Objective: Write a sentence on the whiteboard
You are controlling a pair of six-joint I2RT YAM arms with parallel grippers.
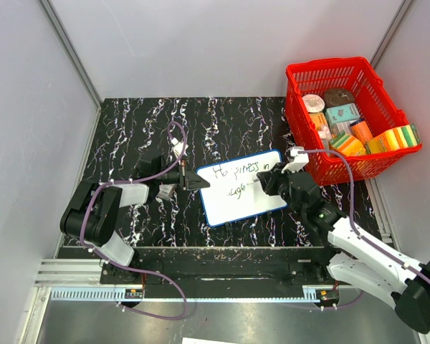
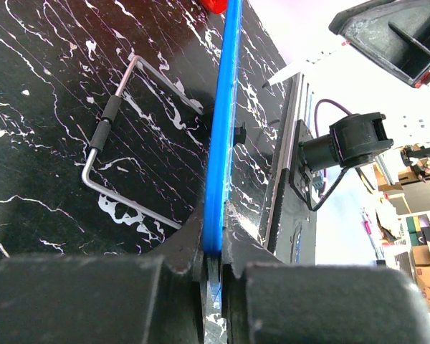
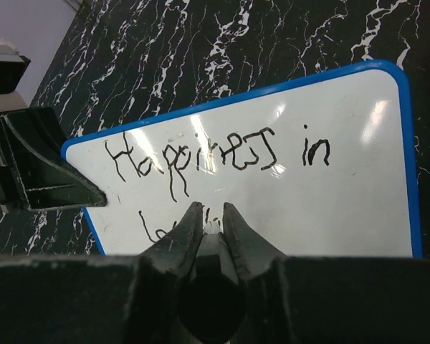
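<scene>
The whiteboard point(image 1: 244, 188) is held up above the black marbled table, tilted, with a blue rim. The sentence point(image 1: 238, 172) reads "Happiness in" on the first line, with a few letters of a second line below; it shows clearly in the right wrist view point(image 3: 222, 154). My left gripper point(image 1: 188, 180) is shut on the board's left blue rim point(image 2: 222, 143). My right gripper point(image 3: 208, 215) is shut on a dark marker point(image 3: 211, 247) whose tip rests on the second line; in the top view it point(image 1: 266, 183) hovers over the board's right half.
A red basket point(image 1: 344, 75) with several packets stands at the back right, close to the board's right corner. A bent metal wire handle point(image 2: 118, 136) lies on the table beneath the board. Grey walls close in the table on three sides.
</scene>
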